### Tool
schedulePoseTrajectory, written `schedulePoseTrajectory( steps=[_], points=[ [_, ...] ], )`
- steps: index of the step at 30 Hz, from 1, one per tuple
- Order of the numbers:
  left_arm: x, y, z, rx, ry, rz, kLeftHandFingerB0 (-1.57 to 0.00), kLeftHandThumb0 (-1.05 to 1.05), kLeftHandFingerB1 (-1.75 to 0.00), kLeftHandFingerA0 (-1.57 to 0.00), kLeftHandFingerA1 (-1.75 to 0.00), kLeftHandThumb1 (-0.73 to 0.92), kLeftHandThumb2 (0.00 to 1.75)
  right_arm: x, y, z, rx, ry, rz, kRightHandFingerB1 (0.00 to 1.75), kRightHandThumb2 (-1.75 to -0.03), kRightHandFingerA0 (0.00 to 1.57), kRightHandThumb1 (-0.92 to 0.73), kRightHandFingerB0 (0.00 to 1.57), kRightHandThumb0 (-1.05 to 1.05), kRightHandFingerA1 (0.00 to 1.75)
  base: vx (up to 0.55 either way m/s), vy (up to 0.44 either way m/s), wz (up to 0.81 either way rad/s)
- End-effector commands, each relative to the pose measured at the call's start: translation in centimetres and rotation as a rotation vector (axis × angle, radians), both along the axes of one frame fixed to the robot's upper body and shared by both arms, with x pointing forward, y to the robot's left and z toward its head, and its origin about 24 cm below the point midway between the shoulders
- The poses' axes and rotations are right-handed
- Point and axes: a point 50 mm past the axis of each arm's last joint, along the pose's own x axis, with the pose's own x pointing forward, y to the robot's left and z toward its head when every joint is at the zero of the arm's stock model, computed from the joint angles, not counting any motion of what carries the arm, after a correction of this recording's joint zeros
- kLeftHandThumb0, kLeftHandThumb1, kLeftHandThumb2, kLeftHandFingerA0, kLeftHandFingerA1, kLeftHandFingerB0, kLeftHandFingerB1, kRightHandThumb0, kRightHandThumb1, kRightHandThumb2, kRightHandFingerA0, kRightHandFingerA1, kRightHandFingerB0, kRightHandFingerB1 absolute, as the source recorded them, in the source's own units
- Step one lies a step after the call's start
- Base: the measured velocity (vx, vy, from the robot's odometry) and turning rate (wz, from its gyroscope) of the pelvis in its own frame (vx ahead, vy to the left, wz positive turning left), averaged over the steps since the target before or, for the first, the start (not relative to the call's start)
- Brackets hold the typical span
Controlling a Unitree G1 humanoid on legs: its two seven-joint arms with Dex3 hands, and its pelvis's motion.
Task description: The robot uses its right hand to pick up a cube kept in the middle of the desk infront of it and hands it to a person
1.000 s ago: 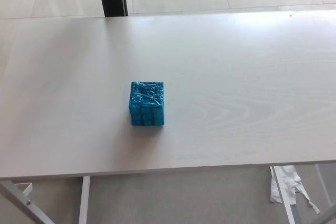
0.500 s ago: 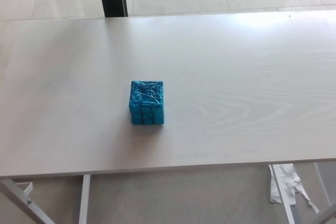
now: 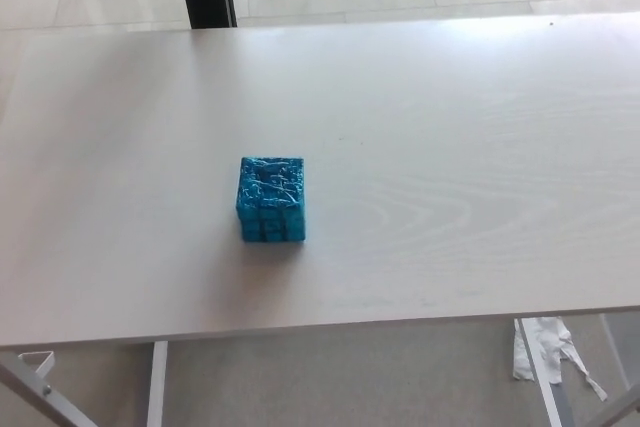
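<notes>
the small blue cube with a rough, crinkled surface (image 3: 271, 198) sits alone near the middle of the pale wood-grain desk (image 3: 480, 147), a little toward its near edge. neither robot hand is in view, so i cannot tell how open either is. the uneven faces could let the fingers slip, or a clumsy approach could nudge it toward the near edge.

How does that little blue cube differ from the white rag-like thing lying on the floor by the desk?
The blue cube is bright blue with a rough, patterned surface; the white scrap is plain white. The cube is a compact block with firm edges; the scrap is limp and ragged. The cube stands on the desk; the scrap lies on the floor beyond its near edge, by a leg. No hand is near either.
</notes>
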Motion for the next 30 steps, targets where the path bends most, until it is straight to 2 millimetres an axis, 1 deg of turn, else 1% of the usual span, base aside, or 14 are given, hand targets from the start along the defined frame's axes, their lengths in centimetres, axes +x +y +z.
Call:
schedulePoseTrajectory(
  steps=[1,2,7,8,10,11,15,16,22,23,25,27,29,30],
  points=[
    [-0.4,1.0,0.9,0.016,-0.033,0.128,-0.23,-0.78,-0.49,-0.42,-0.73,0.79,0.64,2.3,-0.4,6.3,-0.132,-0.192,-0.017,0.47,-0.62,0.78,-0.55,0.35,-1.05,0.91,0.0,0.0,0.0],
    [-0.1,1.0,0.9,0.001,-0.057,0.148,-0.21,-0.76,-0.48,-0.41,-0.73,0.78,0.63,4.9,0.8,10.0,-0.124,-0.329,0.058,0.58,-0.57,0.69,-0.46,0.45,-1.05,0.56,0.0,0.0,0.0],
    [0.2,0.8,0.7,-0.009,-0.048,0.127,-0.19,-0.78,-0.51,-0.38,-0.76,0.82,0.64,8.3,5.2,14.7,-0.199,-0.477,0.28,0.5,-0.79,0.59,-0.37,0.34,-0.85,0.54,0.0,0.0,0.0],
    [0.5,0.7,0.3,-0.033,-0.033,0.11,-0.19,-0.78,-0.51,-0.38,-0.76,0.82,0.64,9.5,7.5,16.4,-0.202,-0.532,0.407,0.4,-0.56,1.18,-0.49,0.36,-0.85,0.99,0.0,0.0,0.0],
    [0.5,0.7,0.4,-0.032,-0.033,0.11,-0.19,-0.78,-0.51,-0.38,-0.76,0.82,0.64,9.8,8.4,17.0,-0.213,-0.544,0.445,0.4,-0.56,1.18,-0.49,0.36,-0.85,0.99,0.0,0.0,0.0],
    [1.0,0.3,0.0,-0.035,-0.03,0.131,-0.28,-0.79,-0.51,-0.42,-0.73,0.77,0.63,11.0,11.4,18.5,-0.238,-0.584,0.535,0.37,-0.57,0.85,-0.51,0.34,-0.78,0.58,0.0,0.0,0.0],
    [1.4,-0.5,-0.8,-0.03,-0.032,0.068,-0.24,-0.76,-0.51,-0.38,-0.75,0.81,0.64,12.8,17.8,20.5,-0.309,-0.631,0.708,0.4,-0.82,0.22,-0.46,0.17,-0.73,0.52,0.0,0.0,0.0],
    [1.5,-0.8,-1.2,-0.034,-0.035,0.07,-0.25,-0.75,-0.51,-0.43,-0.77,0.79,0.64,13.7,20.5,20.8,-0.315,-0.643,0.784,0.28,-0.59,0.23,-0.58,0.21,-0.74,0.43,0.0,0.0,0.0],
    [1.5,-1.3,-1.8,-0.042,-0.019,0.06,-0.28,-0.76,-0.52,-0.45,-0.76,0.8,0.64,15.8,25.8,20.6,-0.399,-0.618,0.966,0.31,-0.59,0.26,-0.6,0.22,-0.76,0.49,0.0,0.0,0.0],
    [1.5,-1.3,-1.7,-0.048,-0.023,0.059,-0.26,-0.75,-0.5,-0.44,-0.75,0.79,0.63,16.0,26.8,20.6,-0.387,-0.616,1.008,0.43,-0.86,0.24,-0.47,0.16,-0.77,0.56,0.0,0.0,0.0],
    [1.4,-1.4,-1.8,-0.054,-0.025,0.052,-0.26,-0.76,-0.52,-0.43,-0.75,0.79,0.63,16.1,28.1,20.6,-0.466,-0.59,1.023,0.42,-0.87,0.22,-0.48,0.12,-0.78,0.55,0.0,0.0,0.0],
    [1.4,-1.5,-2.0,-0.045,-0.018,0.042,-0.26,-0.79,-0.52,-0.43,-0.76,0.79,0.64,16.7,30.5,20.7,-0.459,-0.573,1.086,0.35,-0.58,0.14,-0.59,0.15,-0.79,0.56,0.0,0.0,0.0],
    [1.4,-1.5,-2.1,-0.046,-0.018,0.049,-0.27,-0.77,-0.51,-0.43,-0.75,0.8,0.64,17.0,31.4,20.5,-0.479,-0.549,1.096,0.45,-0.83,0.13,-0.46,0.1,-0.77,0.6,0.0,0.0,0.0],
    [1.4,-1.6,-2.2,-0.048,-0.023,0.044,-0.25,-0.79,-0.52,-0.39,-0.76,0.81,0.64,17.7,32.6,19.9,-0.506,-0.508,1.127,0.5,-0.92,0.04,-0.26,0.0,-0.39,0.54,0.0,0.0,0.0]
  ],
)
